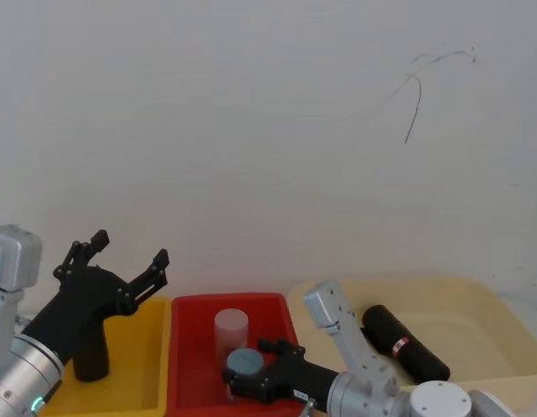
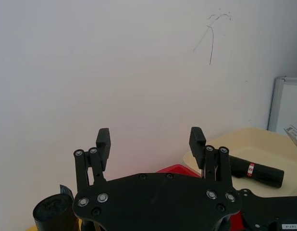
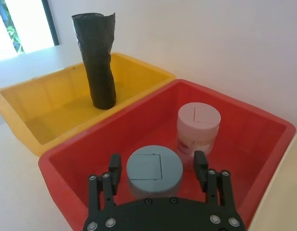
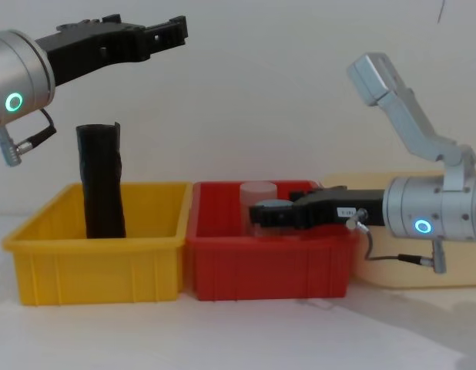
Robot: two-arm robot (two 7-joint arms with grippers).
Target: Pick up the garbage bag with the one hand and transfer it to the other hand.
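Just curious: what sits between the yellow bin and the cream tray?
In the head view, a red bin holding two lidded jars, with the right hand around the grey-lidded one.

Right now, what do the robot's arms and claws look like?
Both arms are thick silver cylinders, each with a glowing ring light near the wrist, with thin cables hanging beneath. The left claw and the right claw are flat black plates carrying two jointed fingers with square pads, dotted with silver screws. The right arm has a small white label on its black neck.
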